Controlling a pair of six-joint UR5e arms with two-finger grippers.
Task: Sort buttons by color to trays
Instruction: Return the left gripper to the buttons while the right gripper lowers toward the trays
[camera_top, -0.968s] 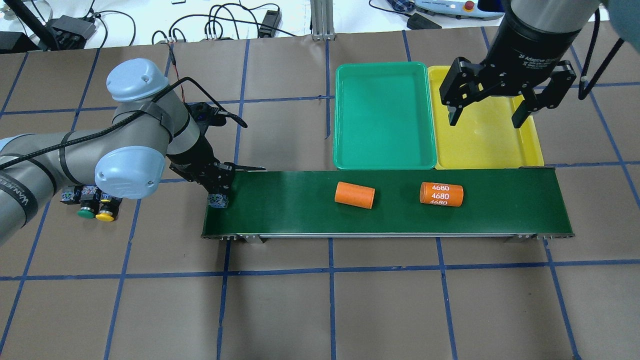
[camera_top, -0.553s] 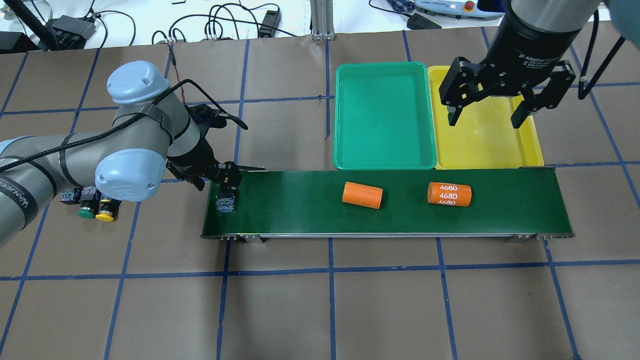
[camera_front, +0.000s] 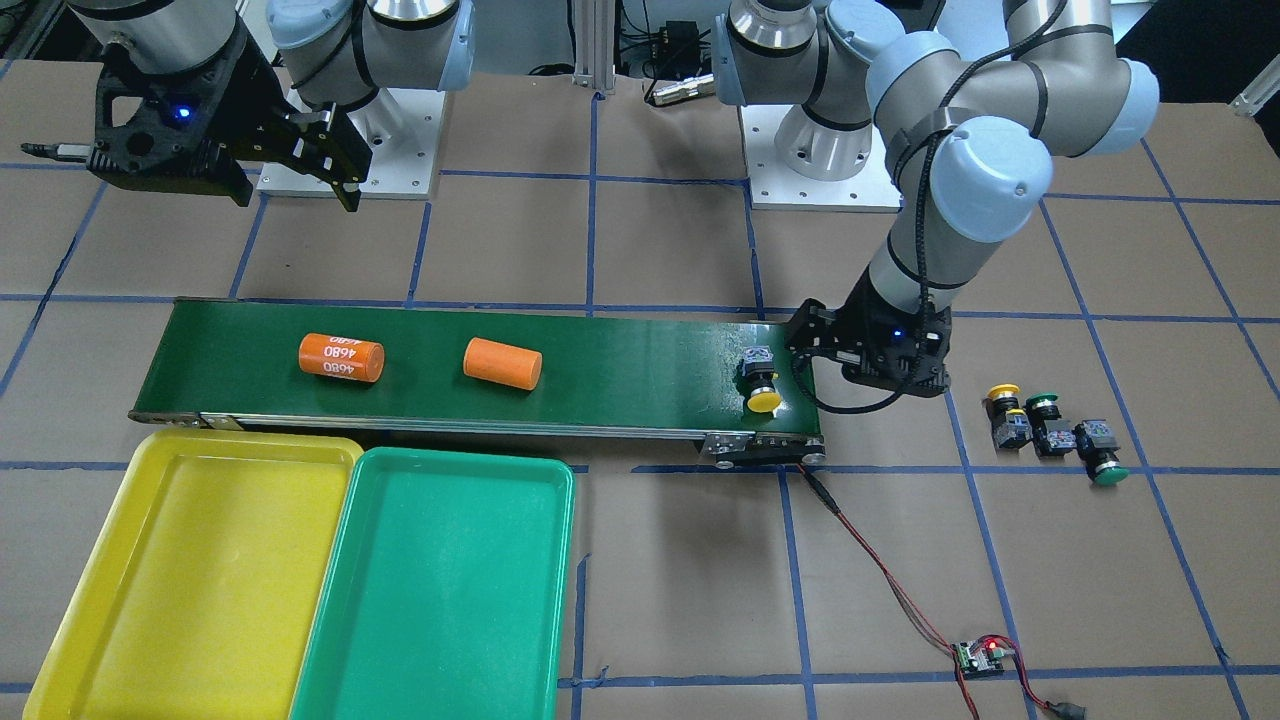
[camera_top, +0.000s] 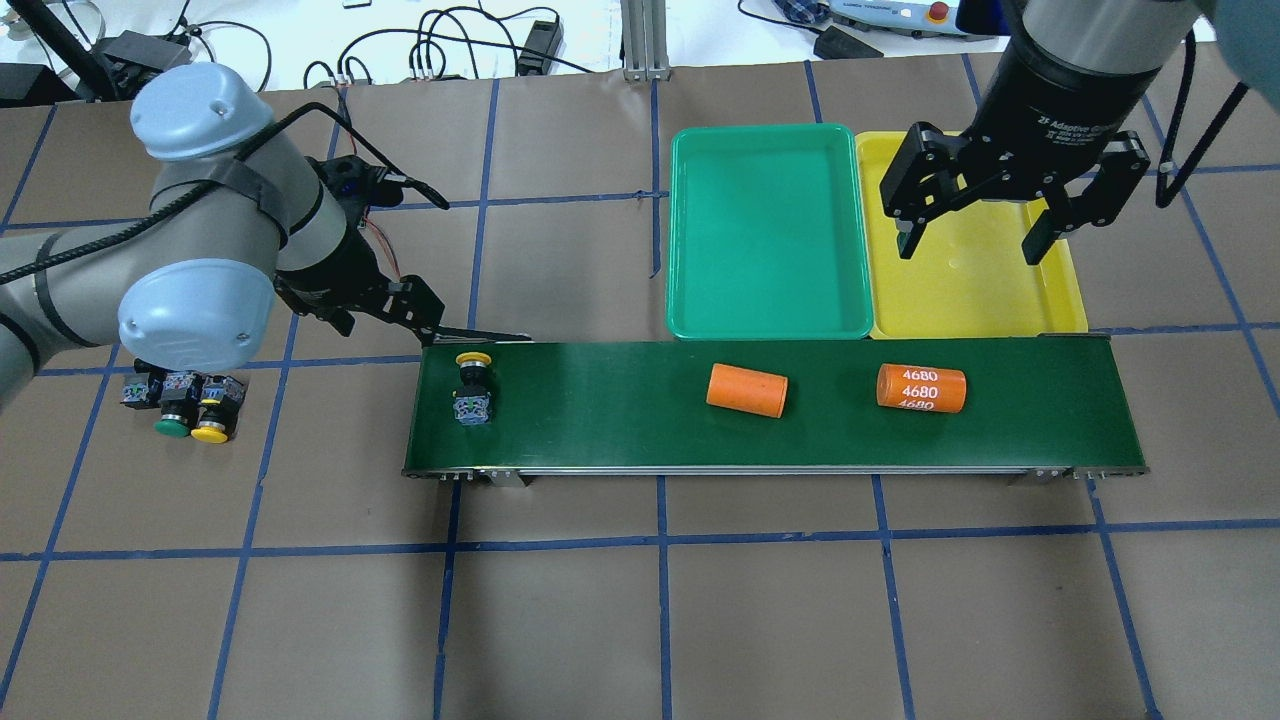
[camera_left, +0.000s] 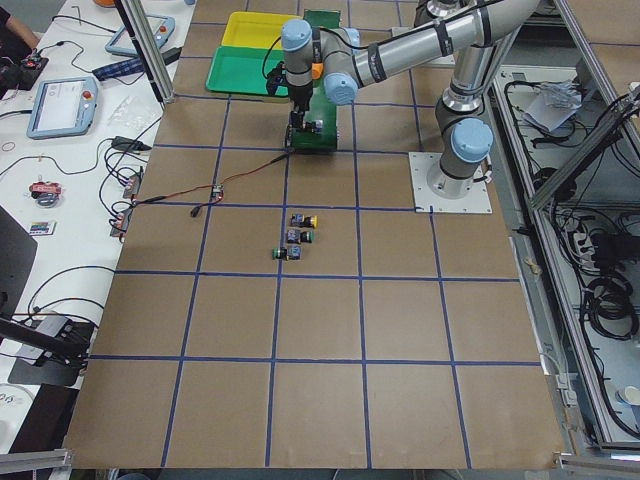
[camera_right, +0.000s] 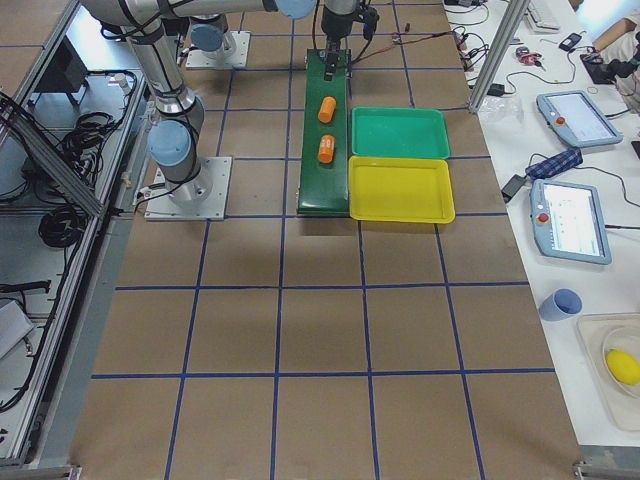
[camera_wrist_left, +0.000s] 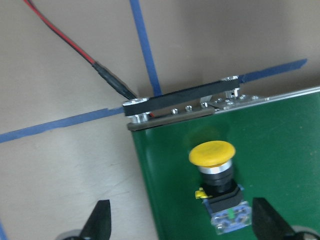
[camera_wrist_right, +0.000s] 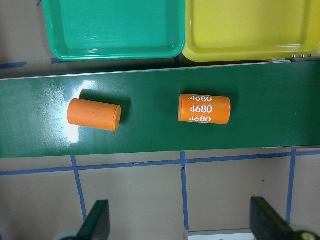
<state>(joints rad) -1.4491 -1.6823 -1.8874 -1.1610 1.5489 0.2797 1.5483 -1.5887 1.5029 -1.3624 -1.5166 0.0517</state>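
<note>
A yellow-capped button (camera_top: 472, 385) lies on the left end of the dark-green conveyor belt (camera_top: 620, 410), free of any gripper; it also shows in the left wrist view (camera_wrist_left: 217, 175). My left gripper (camera_top: 385, 315) is open and empty, just behind and left of the belt's end. Three other buttons (camera_top: 180, 400), two green-capped and one yellow-capped, sit on the table to the left. My right gripper (camera_top: 970, 240) is open and empty high above the belt. The green tray (camera_top: 768, 230) lies beside the yellow one. Both trays hold nothing.
Two orange cylinders lie on the belt, a plain one (camera_top: 747, 390) and one marked 4680 (camera_top: 921, 388). A red-and-black wire (camera_front: 880, 570) runs from the belt's end to a small circuit board (camera_front: 980, 655). Both trays touch the belt's far edge.
My left gripper let go of the yellow-capped button on the belt's end and drew back up and to the left. The button and both orange cylinders moved right along the belt.
</note>
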